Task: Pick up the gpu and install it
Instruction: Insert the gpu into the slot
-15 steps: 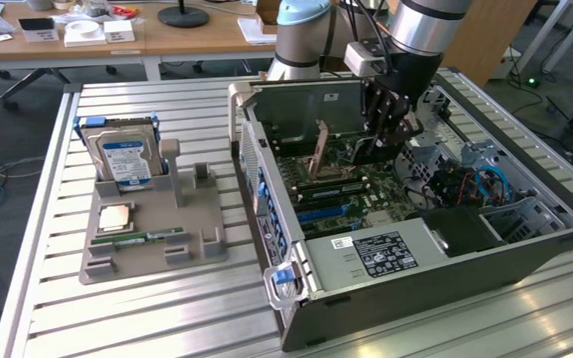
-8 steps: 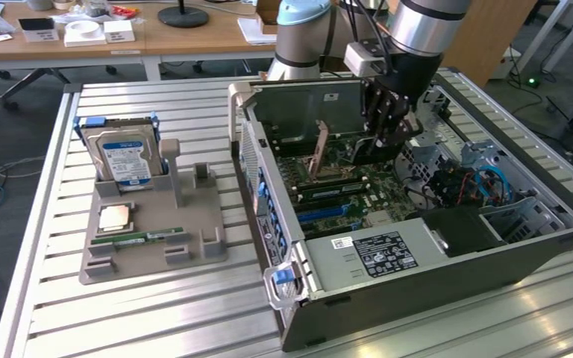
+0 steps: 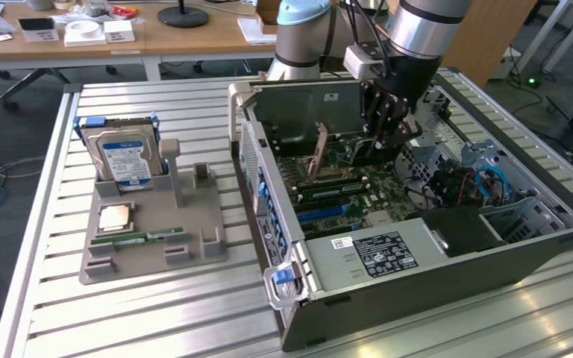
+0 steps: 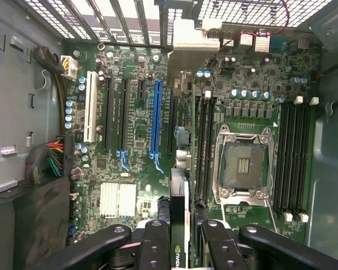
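Graphics card [image 4: 179,202] hangs edge-on in the robot arm's claw [image 4: 181,236], the black fingers [image 4: 155,242] clamped on either face of it, inside an open computer case [image 3: 416,298] that lies on its side on a slatted metal counter [image 3: 167,321]. Seen from the wrist, the card sits above the green main board [image 4: 135,146], between the long blue slot [image 4: 155,118] and the empty processor socket [image 4: 242,163]. Whether it lines up with any slot cannot be told. In the exterior view the claw [image 3: 384,138] reaches down into the case near the end farthest from the camera, with the arm [image 3: 416,30] rising above it. On the exterior view's left, well apart from the case, a grey holder [image 3: 137,265] stands on the counter. A hard drive with a blue label [image 3: 122,160] is upright at its back. A square processor chip [image 3: 116,216] lies flat in front of that, and a narrow green memory stick [image 3: 149,237] lies just beside the chip. Wooden desks [image 3: 207,41] stand behind the counter.
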{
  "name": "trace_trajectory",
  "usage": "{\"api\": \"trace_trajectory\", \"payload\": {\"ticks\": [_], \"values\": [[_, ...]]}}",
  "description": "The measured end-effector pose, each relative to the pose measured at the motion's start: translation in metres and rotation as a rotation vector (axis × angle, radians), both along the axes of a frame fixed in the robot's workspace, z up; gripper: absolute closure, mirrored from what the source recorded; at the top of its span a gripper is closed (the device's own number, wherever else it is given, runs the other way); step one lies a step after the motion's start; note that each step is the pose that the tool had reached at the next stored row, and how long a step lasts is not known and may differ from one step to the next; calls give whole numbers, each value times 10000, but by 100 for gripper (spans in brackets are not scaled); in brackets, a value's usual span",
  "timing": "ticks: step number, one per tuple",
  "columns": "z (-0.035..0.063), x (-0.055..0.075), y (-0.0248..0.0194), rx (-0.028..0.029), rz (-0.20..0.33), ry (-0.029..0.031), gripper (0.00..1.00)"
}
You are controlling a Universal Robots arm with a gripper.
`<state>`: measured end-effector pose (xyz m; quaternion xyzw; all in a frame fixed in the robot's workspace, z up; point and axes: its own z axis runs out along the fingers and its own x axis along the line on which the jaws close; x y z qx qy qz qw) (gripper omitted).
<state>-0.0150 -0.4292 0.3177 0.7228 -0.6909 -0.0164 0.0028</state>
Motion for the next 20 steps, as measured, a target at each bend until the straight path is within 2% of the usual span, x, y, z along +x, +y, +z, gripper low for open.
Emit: {"api": "trace_trajectory", "payload": {"ticks": [20], "values": [[-27, 0, 0, 3, 0, -1, 74]]}}
